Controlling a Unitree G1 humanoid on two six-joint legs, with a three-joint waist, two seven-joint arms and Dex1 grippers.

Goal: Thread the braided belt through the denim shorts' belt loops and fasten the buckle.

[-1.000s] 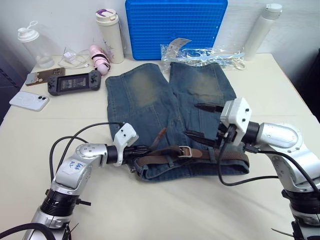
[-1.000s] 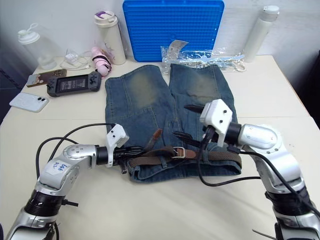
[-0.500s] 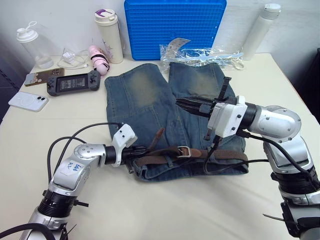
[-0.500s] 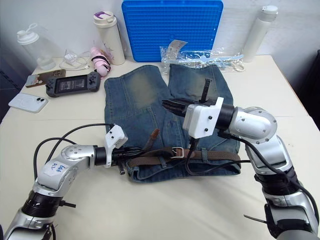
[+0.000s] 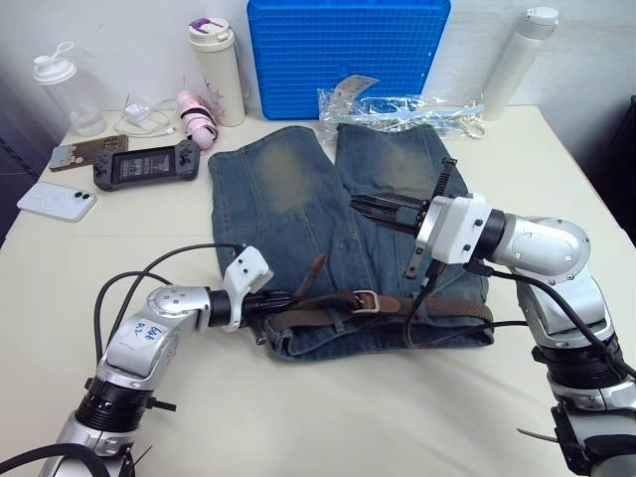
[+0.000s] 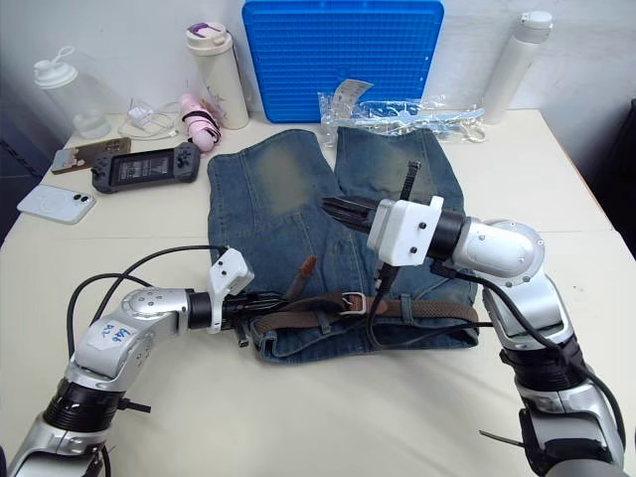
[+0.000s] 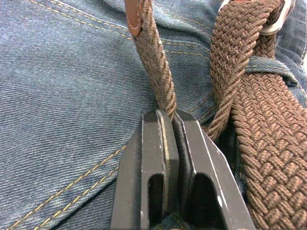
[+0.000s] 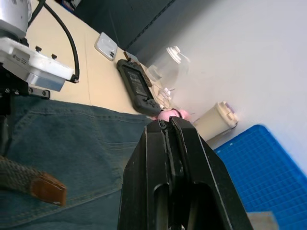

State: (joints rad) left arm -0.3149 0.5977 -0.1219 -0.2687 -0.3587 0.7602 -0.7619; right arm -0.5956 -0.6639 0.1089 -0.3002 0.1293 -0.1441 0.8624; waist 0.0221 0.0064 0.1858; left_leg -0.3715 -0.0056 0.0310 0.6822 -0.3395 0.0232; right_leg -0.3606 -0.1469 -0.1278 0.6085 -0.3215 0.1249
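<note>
Left pincer (image 7: 169,125) clamps braided belt (image 7: 152,62) on denim shorts (image 5: 298,189); right pincer (image 6: 333,207) closed, empty.

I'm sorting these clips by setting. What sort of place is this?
Probably an indoor lab or office test table: a cream tabletop against a plain wall, with denim shorts laid out among staged items such as a handheld game console and drink bottles.

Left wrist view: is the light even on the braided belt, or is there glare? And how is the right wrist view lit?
Left wrist view: soft, even light on the braided belt and the denim shorts; the buckle looks bright, without hard glare. Right wrist view: the right gripper looks dark against the bright wall.
</note>
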